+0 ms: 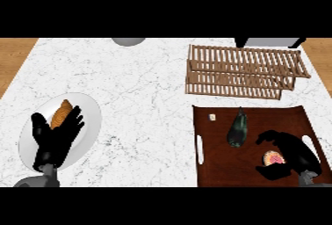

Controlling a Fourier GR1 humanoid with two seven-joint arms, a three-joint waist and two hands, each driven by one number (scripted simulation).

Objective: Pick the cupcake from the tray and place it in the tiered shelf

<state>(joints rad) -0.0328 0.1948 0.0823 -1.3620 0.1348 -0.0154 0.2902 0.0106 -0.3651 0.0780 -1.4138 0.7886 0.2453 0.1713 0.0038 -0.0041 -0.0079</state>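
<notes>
Curling my right hand [293, 154] round the cupcake [273, 158] on the tray [259, 115], I judge it light, soft and easily crushed; hold the wrapper sides, never the pink top. My left hand [57, 136] rests open, well left of the tray.

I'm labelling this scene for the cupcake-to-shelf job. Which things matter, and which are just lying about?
Belongs to the job:
cupcake
tray
tiered shelf
right hand, curled round the cupcake

Just lying about:
dark eggplant on the tray
plate
orange pastry
left hand, resting open
</notes>
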